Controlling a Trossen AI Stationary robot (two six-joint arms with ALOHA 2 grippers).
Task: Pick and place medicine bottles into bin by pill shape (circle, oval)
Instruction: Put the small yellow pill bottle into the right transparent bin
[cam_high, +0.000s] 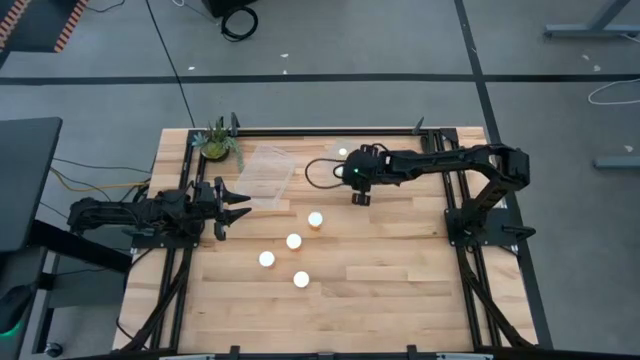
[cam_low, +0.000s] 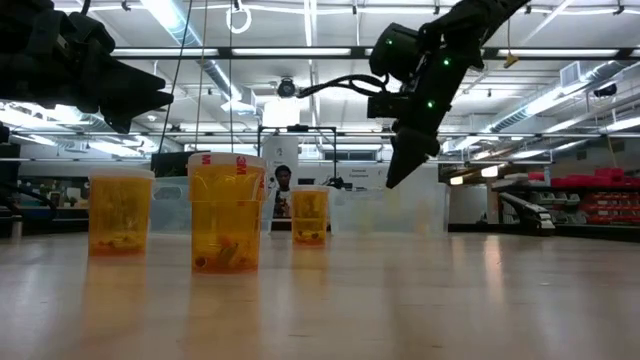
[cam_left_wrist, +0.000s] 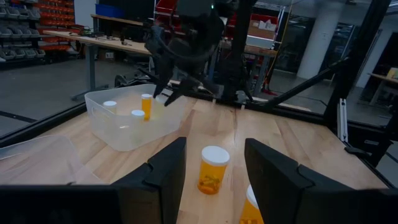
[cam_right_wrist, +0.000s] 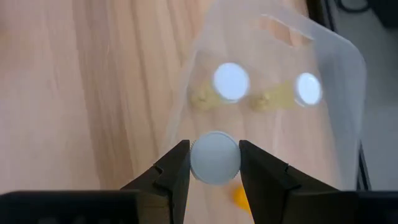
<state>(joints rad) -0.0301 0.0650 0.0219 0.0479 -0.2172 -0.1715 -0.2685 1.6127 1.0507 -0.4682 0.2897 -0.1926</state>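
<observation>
The right claw is positioned at upper centre of the high view, above the clear bin, pinching a white-capped medicine bottle. Two bottles stand inside the bin. Four bottles are located mid-worktop. The left claw, at centre left, is spread.

table: wood planks | on it: four bottles, two clear bins, potted plant

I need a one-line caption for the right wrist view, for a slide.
Right gripper holds a white-capped bottle above a clear bin containing two bottles.
</observation>
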